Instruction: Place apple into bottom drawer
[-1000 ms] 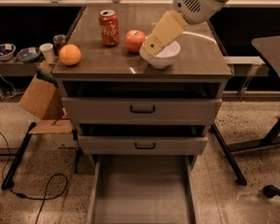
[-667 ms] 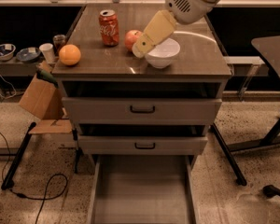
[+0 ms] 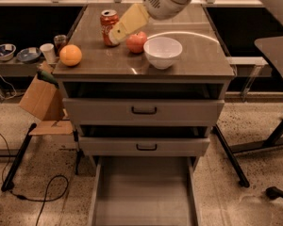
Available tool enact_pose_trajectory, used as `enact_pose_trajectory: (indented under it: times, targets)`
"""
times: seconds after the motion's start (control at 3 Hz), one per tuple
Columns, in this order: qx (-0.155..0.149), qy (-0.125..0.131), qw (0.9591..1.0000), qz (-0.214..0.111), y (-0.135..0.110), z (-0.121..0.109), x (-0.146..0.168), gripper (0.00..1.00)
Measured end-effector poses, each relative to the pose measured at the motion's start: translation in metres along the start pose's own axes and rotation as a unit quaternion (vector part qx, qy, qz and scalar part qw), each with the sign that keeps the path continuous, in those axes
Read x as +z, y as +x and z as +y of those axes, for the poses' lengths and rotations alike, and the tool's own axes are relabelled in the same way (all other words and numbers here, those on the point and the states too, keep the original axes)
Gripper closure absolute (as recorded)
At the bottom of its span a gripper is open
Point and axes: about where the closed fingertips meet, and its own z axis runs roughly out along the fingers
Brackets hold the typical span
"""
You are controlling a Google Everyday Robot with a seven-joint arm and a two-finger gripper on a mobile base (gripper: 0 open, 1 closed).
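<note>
**A:** Grey and nearest you, the bottom drawer stands pulled out, its flat floor in plain sight.

**B:** And above it?

**A:** You see two upper drawers with black handles, each with a dark gap over its front.

**B:** Where is your apple?

**A:** The apple sits on the brown worktop, just left of the white bowl and close against it. An orange rests near the front left corner. A red soda can stands behind and left of the apple.

**B:** And the gripper?

**A:** Your cream gripper slants down from the upper right. Its tip is high above the worktop, in view just beside the apple's upper left. I cannot tell whether it is spread or pressed together. It is not holding the apple.
</note>
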Motion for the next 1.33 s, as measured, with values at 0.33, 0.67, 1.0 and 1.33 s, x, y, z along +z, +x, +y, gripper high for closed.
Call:
enact_pose_trajectory:
  times: [0.33,0.67,1.0,1.33]
  targets:
    - [0.01,-0.008,0.9997,-0.023,-0.024,-0.002,0.029,0.0]
    - [0.01,-0.013,0.9992,-0.037,-0.043,-0.017,0.062,0.0]
    - [0.004,-0.004,0.9996,-0.029,-0.052,-0.03,0.083,0.0]
    - [0.023,0.022,0.9995,0.001,-0.048,-0.054,0.105,0.0]
